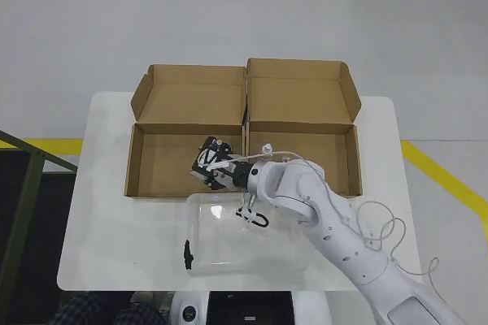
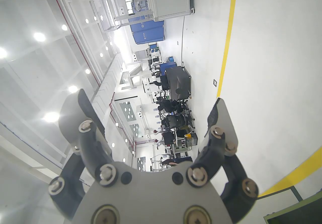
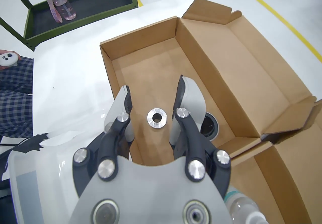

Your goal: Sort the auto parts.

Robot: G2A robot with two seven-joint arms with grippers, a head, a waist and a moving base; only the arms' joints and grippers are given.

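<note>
Found the right gripper (image 3: pixel 154 84) spread wide, gripping nothing, over the near right corner of the left box (image 3: pixel 141 64). Saw the silver ring (image 3: pixel 157 118) loose on the box floor beneath the gap, beside a black round part (image 3: pixel 210 125), probably grouped there as sorted. Found the left gripper (image 2: pixel 151 101) spread, empty, clear of the table.

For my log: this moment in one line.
right gripper open above box | ring on box floor | left gripper open, empty
</note>
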